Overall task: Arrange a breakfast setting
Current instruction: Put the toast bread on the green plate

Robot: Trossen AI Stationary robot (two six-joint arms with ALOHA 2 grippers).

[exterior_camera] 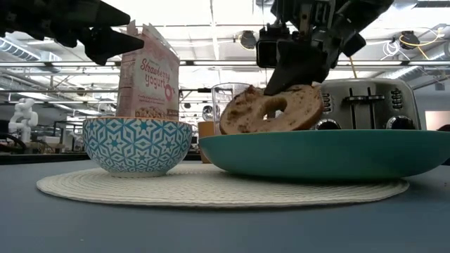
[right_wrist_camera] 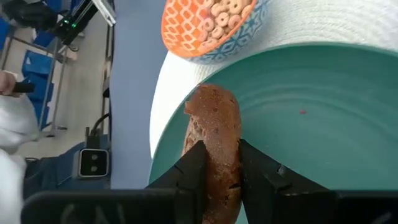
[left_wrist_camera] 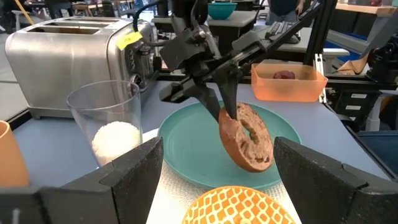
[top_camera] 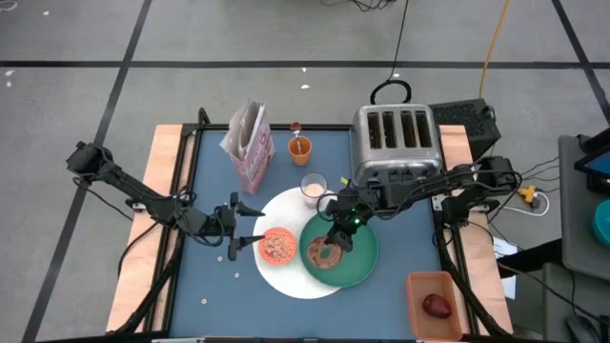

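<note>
Right tool (top_camera: pixel 334 238) pinching bagel (exterior_camera: pixel 273 109) on edge, lower rim meeting green plate (exterior_camera: pixel 316 153). Risks rolling off toward bowl (exterior_camera: pixel 137 144) if released tilted. Left tool (top_camera: pixel 232 240) spread, hovering left of white mat (top_camera: pixel 286 276).

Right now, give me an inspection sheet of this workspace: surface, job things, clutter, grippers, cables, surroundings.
Surface: blue table top, round white mat.
Job things: bagel tilted on edge on green plate; cereal bowl; milk glass; orange cup; pink cereal bag; dark-red fruit in tan bin.
Clutter: toaster; spilled cereal pieces.
Grippers: right gripper jaws shut on bagel; left gripper open beside bowl.
Cables: yellow cord on floor.
Surroundings: shelving, people and desks nearby.
</note>
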